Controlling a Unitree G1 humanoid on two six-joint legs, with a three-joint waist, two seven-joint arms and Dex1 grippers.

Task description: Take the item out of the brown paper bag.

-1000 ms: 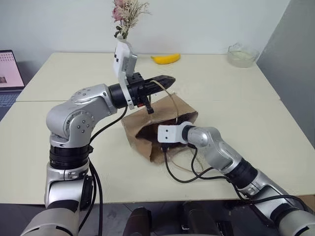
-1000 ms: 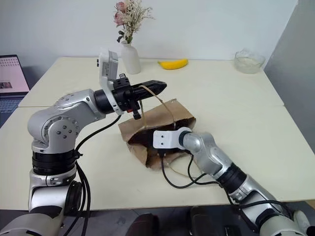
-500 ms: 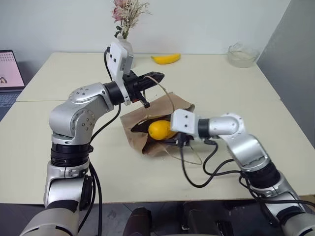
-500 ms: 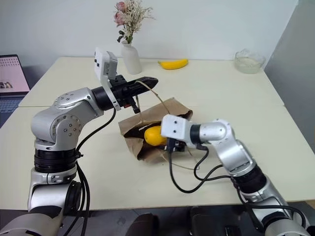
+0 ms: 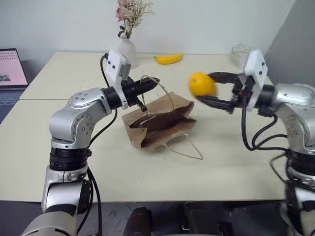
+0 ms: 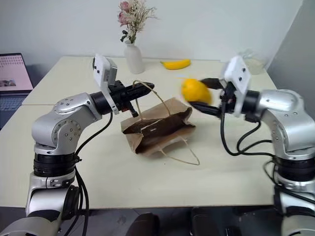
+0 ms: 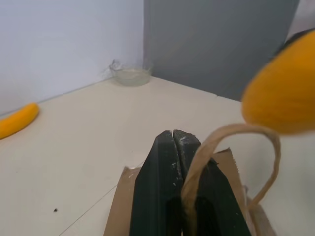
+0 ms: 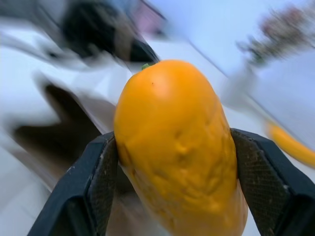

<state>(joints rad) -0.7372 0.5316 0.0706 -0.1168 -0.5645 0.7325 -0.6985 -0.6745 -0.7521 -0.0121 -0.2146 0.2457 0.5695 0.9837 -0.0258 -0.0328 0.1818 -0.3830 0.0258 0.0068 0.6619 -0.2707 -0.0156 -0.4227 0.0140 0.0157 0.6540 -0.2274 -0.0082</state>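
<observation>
Brown paper bag (image 5: 160, 123) lies open on the table, its loop handle pinched up by the left gripper (image 5: 150, 84), while right of it the right gripper (image 5: 212, 88) clamps the orange item (image 5: 202, 84) in mid-air, apparently fully out, only set-down remaining.

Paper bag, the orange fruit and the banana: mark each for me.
paper bag (image 5: 165, 129): left eye view, on its creased brown side.
orange fruit (image 5: 202, 84): left eye view, on its middle, held above the table.
banana (image 6: 176, 64): right eye view, on its middle.
</observation>
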